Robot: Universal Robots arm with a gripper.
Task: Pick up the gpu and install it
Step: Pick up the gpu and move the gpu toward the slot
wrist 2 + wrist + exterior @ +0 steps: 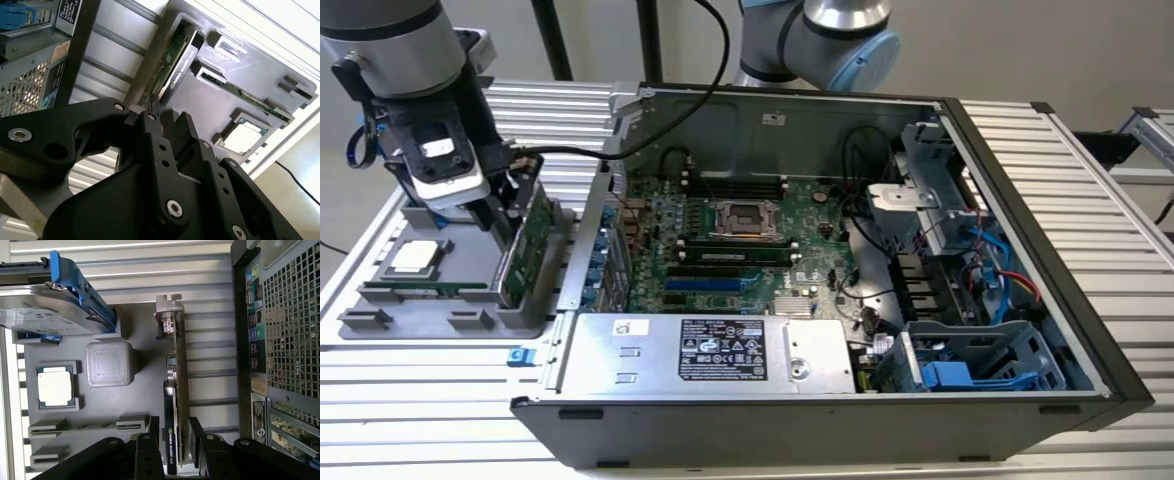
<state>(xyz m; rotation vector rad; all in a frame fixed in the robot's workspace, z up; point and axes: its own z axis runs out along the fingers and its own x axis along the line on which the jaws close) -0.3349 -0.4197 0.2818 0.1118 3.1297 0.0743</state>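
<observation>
Hand [174, 424] spread astride the gpu [178, 375] (bracket [167, 307] in the first wrist view)

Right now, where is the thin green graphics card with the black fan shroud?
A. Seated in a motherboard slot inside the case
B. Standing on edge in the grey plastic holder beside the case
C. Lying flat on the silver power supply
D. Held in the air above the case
B: the thin green gpu stands on edge in the grey plastic holder, outside the black computer case, with the end effector down at one end.
</observation>
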